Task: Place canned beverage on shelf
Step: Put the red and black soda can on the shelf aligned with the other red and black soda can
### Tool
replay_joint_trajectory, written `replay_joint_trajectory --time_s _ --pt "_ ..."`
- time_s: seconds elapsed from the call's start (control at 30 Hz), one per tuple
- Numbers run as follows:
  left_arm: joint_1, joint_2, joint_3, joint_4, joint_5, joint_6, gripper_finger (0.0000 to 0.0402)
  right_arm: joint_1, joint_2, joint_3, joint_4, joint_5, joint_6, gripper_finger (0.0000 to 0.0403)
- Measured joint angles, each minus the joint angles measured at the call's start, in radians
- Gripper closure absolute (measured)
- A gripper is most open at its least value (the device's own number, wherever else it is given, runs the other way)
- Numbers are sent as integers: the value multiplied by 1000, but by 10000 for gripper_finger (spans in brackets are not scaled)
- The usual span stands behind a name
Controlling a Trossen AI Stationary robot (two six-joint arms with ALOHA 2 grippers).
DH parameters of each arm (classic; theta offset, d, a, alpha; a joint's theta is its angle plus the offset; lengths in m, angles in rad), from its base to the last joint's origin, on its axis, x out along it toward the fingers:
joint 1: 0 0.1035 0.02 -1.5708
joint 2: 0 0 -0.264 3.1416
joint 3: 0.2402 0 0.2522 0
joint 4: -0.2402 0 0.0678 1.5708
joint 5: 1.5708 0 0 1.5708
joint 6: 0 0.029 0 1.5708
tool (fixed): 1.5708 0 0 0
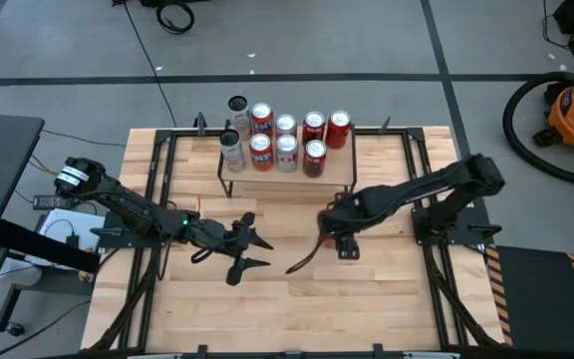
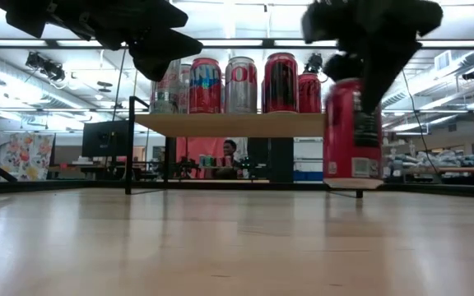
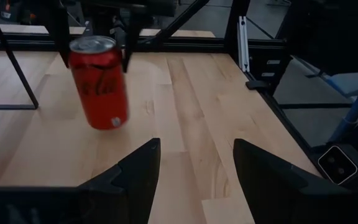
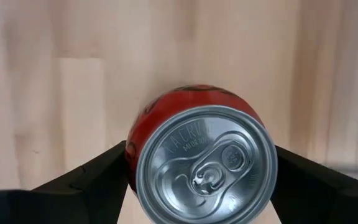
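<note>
Red and silver, the canned beverage (image 1: 347,246) sits between the fingers of the right gripper (image 1: 343,239) near the middle of the wooden tabletop (image 1: 387,299), seen from above, well in front of the shelf (image 1: 337,168). That light-wood board on thin black legs carries two rows of cans (image 1: 285,140), mostly red, some silver. The left gripper (image 1: 252,251) hovers just left of centre, its fingers spread and holding nothing.

At table height the can (image 2: 351,136) hangs upright in the right gripper's clasp, its base lifted just clear of the tabletop, a pale band around its bottom. Behind it the shelf (image 2: 229,124) holds its row of cans (image 2: 239,85).

The left wrist camera shows the can (image 3: 98,82) slightly tilted, red body, silver lid, dark fingers at its top.

The right wrist camera looks down on the silver lid and pull tab (image 4: 206,167), a dark finger pressing each side.
</note>
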Motion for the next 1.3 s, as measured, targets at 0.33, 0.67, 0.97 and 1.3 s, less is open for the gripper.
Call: replay_joint_trajectory --time_s 0.33,0.67,0.97,1.3 --pt "0 0 0 -10 0 1 189 10 174 140 44 -98 -274 72" --pt "1 35 0 -27 -23 -3 189 22 260 203 55 -30 -328 56" --pt "91 192 0 133 -292 -7 189 24 264 226 82 34 -284 49" --pt "150 335 0 328 -208 -58 189 31 261 280 27 33 -269 13"
